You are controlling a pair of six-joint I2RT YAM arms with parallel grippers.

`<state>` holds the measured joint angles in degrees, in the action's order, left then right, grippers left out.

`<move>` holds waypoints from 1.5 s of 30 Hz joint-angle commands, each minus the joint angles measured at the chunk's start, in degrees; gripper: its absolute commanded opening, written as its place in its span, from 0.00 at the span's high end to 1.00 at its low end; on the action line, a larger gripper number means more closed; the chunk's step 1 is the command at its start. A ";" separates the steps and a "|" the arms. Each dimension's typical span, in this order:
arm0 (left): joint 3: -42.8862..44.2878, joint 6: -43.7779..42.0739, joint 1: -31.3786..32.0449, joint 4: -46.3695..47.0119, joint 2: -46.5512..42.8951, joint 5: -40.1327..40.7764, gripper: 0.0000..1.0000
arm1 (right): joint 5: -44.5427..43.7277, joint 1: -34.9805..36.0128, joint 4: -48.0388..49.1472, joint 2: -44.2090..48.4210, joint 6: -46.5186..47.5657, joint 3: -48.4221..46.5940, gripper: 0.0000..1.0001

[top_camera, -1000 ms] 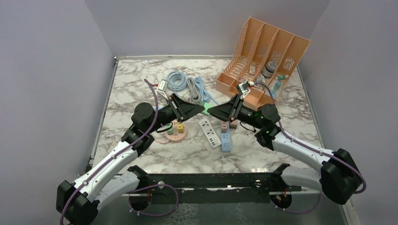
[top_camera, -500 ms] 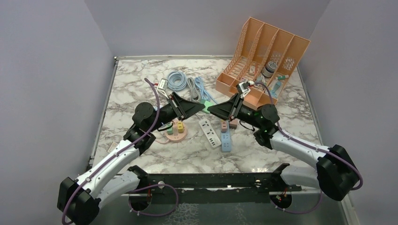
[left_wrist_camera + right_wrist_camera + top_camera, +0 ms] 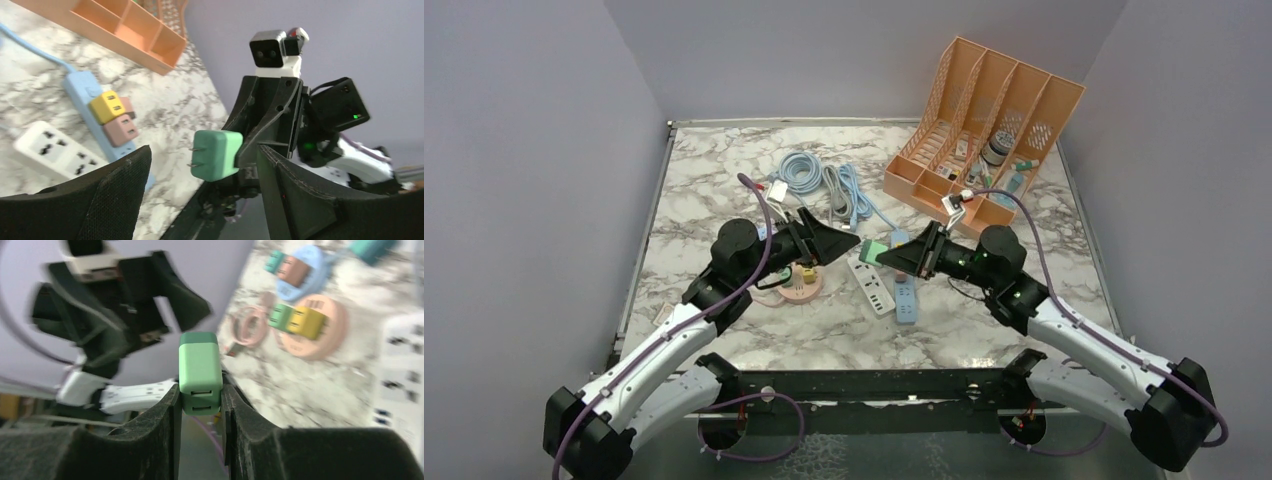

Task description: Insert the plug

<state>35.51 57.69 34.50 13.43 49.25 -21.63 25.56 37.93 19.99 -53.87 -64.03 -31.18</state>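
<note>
Green plug [image 3: 873, 249], which my right gripper [image 3: 886, 256] pinched aloft above the marble table [image 3: 714, 170]; my left gripper [image 3: 852, 240] stood spread just beside it, apart. Below lay a white power strip [image 3: 871, 283] and a blue power strip [image 3: 905, 300] carrying yellow and pink adapters [image 3: 107, 107], with a pink round hub [image 3: 799, 285] and coiled cables [image 3: 802, 170] near. The orange rack [image 3: 969, 75] held small items I could not identify. The left wrist view alone showed the plug's prongs [image 3: 197, 156]; the right wrist view alone, its two ports [image 3: 201, 392].

arms [image 3: 659, 350]: white links, black joints | cables [image 3: 768, 222]: purple | jaws: black, textured
</note>
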 commanded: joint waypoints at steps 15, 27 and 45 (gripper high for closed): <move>7.97 -27.91 -0.40 -27.62 -7.52 30.88 0.21 | -17.49 0.39 -64.63 -2.77 29.22 -22.12 0.97; 3.58 -24.31 -0.49 -23.36 -6.55 26.70 0.21 | -19.74 0.34 -71.62 -12.00 35.72 -24.58 0.99; 2.29 -24.40 -0.66 -22.23 -10.38 25.63 0.23 | -21.00 0.39 -66.16 -27.91 34.46 -26.86 0.99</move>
<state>38.44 33.06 34.17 -10.46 39.88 5.17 7.16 37.93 -46.63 -79.11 -29.85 -54.89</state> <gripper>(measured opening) 0.769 0.289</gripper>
